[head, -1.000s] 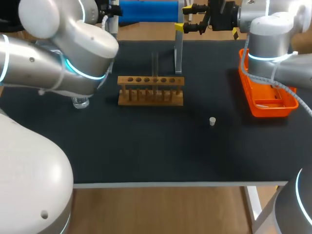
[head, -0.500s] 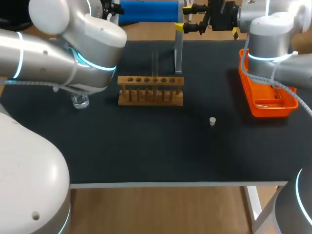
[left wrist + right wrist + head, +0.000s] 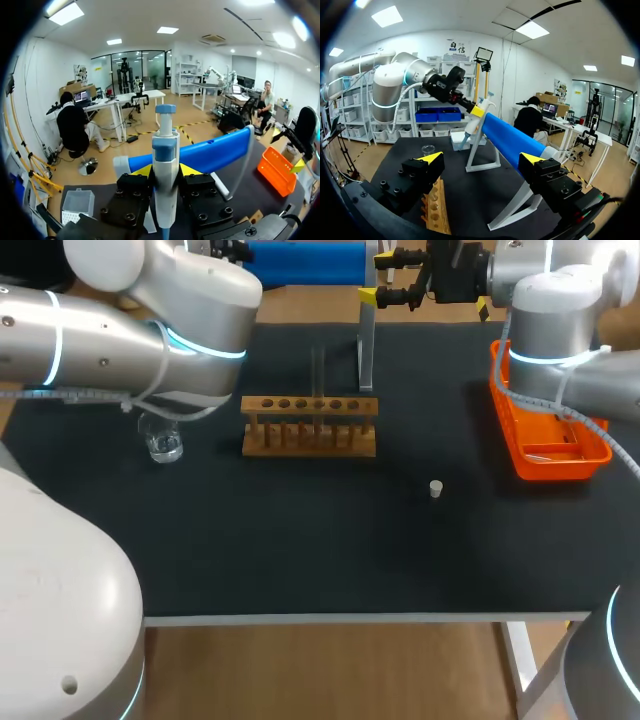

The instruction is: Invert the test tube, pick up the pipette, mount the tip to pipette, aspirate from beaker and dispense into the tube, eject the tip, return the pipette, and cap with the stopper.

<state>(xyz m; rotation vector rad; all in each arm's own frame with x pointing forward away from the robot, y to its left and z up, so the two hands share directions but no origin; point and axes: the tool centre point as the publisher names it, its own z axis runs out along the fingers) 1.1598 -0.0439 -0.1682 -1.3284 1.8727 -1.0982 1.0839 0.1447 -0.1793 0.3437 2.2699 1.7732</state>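
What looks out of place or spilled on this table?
Nothing looks spilled or broken. The small white stopper sits alone on the black table, apart from the wooden rack and orange tray.

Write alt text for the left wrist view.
A blue-and-white pipette stands upright in the left tool, one finger against each side. Behind it runs the stand's blue bar, with an orange tray farther off beside it.

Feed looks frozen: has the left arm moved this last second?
Yes. The silver left arm shifted toward the far edge, uncovering the clear glass beaker beside the wooden rack.
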